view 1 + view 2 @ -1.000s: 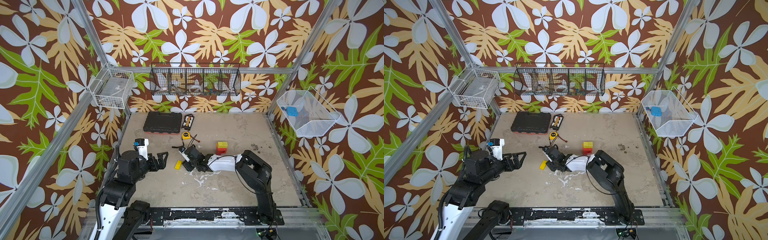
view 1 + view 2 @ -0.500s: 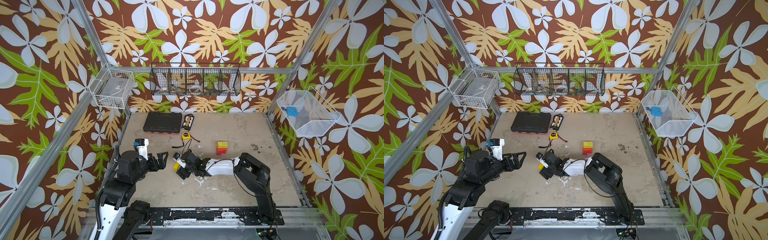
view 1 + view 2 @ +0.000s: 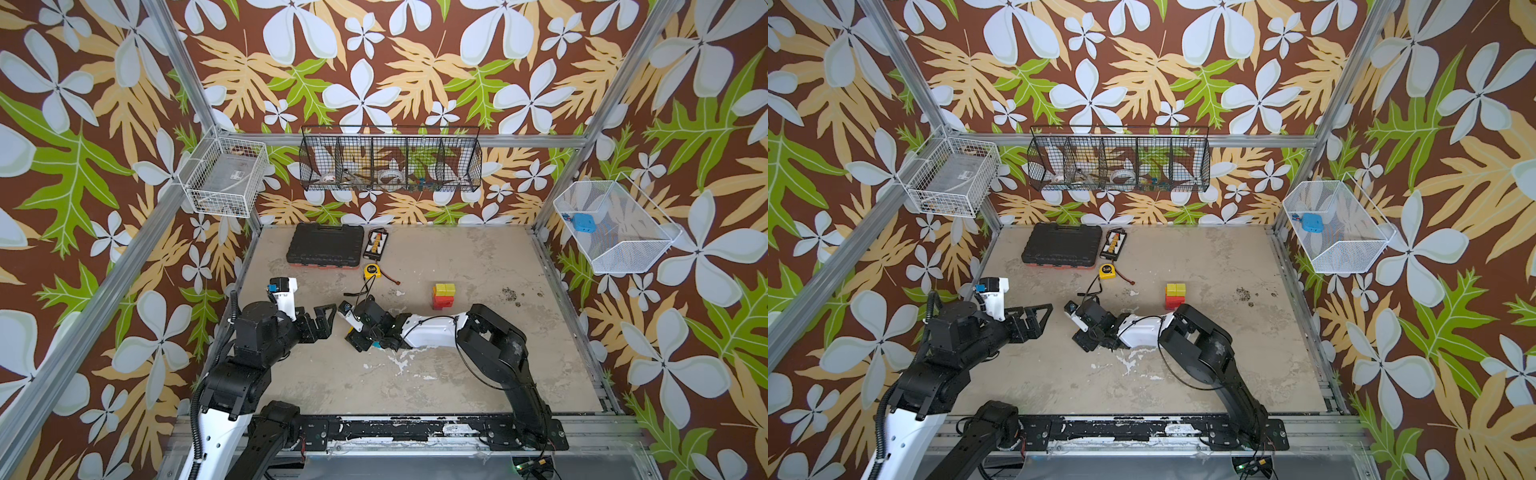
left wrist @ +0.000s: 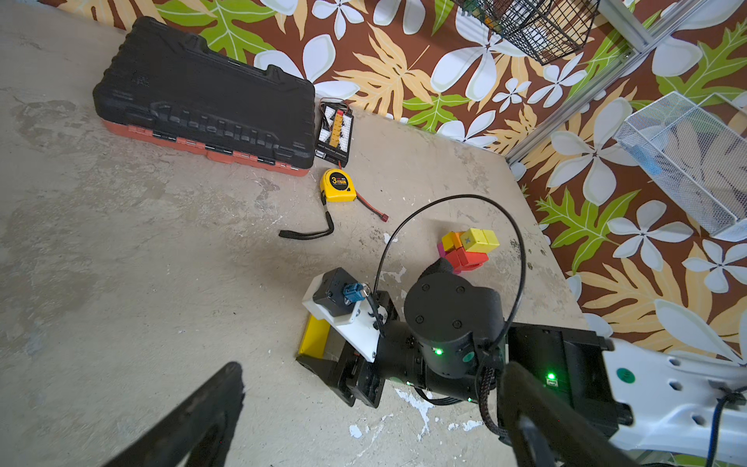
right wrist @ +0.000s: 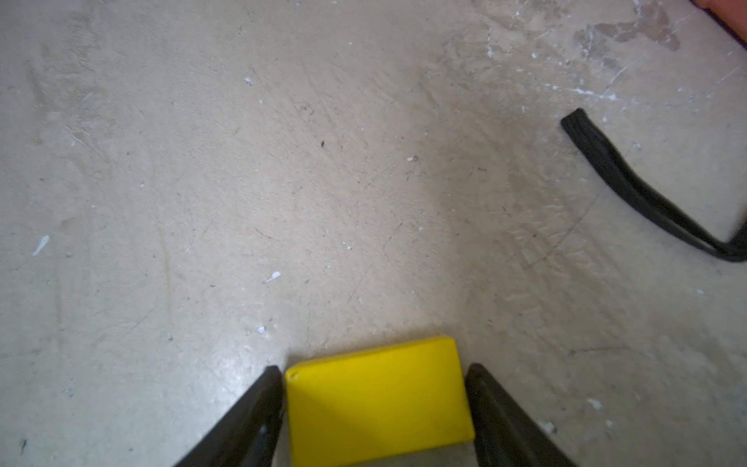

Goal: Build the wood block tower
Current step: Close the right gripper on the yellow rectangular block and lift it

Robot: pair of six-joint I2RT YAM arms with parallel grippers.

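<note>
Right wrist view: our right end effector (image 5: 374, 368) is closing on the yellow block (image 5: 376, 404) by its flat sides, which we judge light, rigid and slick; left end effector (image 3: 328, 322) gapes, empty.

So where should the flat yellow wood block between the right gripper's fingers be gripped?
Grip the flat yellow wood block across its two opposite side edges, coming from the right arm's side as the right gripper does. Those edges are straight, parallel and clear, and the fingers flank them.

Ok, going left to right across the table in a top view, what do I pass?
The left gripper, open → yellow block between the right gripper fingers → tower → white mesh basket on the wall.
</note>
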